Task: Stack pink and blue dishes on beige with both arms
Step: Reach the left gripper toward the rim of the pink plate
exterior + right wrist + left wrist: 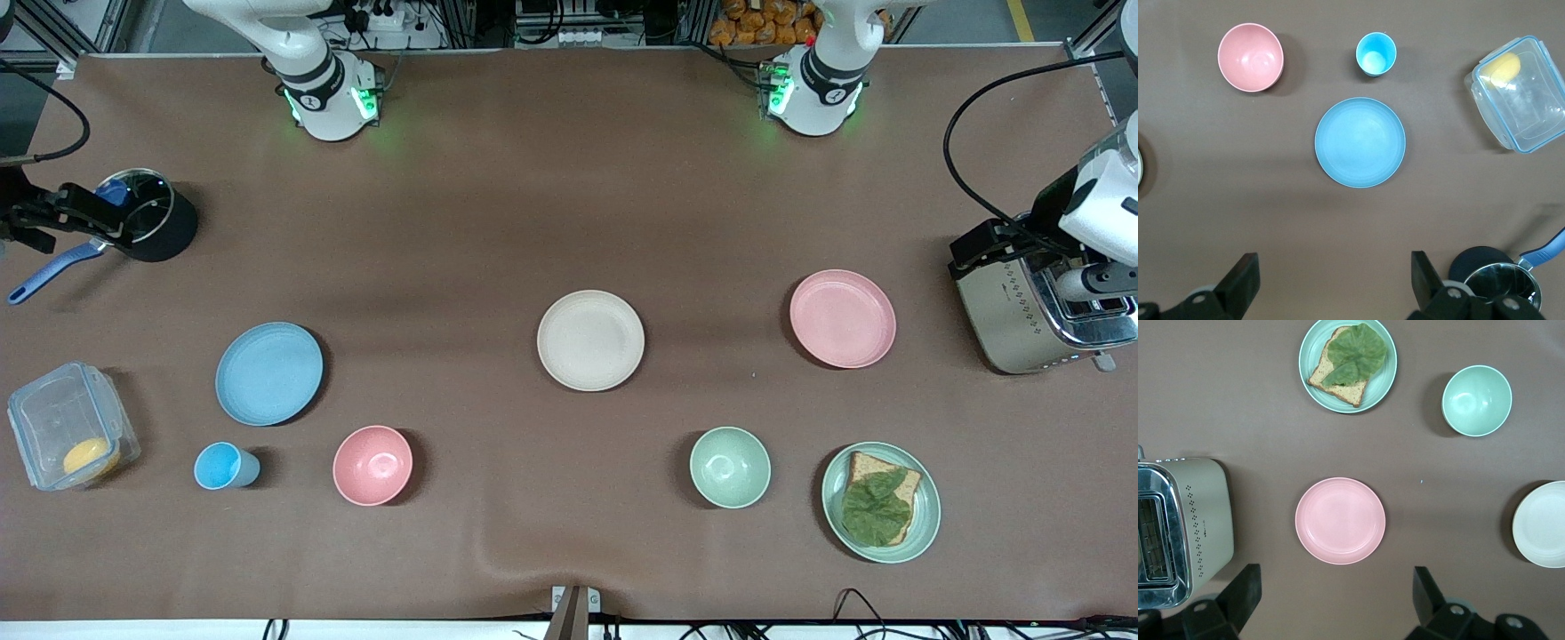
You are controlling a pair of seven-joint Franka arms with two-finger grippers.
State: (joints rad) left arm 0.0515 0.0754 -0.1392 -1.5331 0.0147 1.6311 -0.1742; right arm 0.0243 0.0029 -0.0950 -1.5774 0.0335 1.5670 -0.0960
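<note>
The beige plate [590, 340] lies in the middle of the table. The pink plate [842, 318] [1340, 520] lies toward the left arm's end, beside the toaster. The blue plate [268, 372] [1360, 142] lies toward the right arm's end. All three plates are bare and apart from each other. My left gripper [1336, 577] hangs high and open, just off the pink plate's rim, with nothing between its fingers. My right gripper [1333, 260] hangs high and open, off the blue plate and close to the black pot, holding nothing.
A toaster [1036, 311] and a green plate with bread and a leaf [880, 501] stand near the pink plate, with a green bowl [730, 467] beside them. Around the blue plate are a pink bowl [372, 465], a blue cup [222, 466], a clear container [71, 427] and a black pot [151, 215].
</note>
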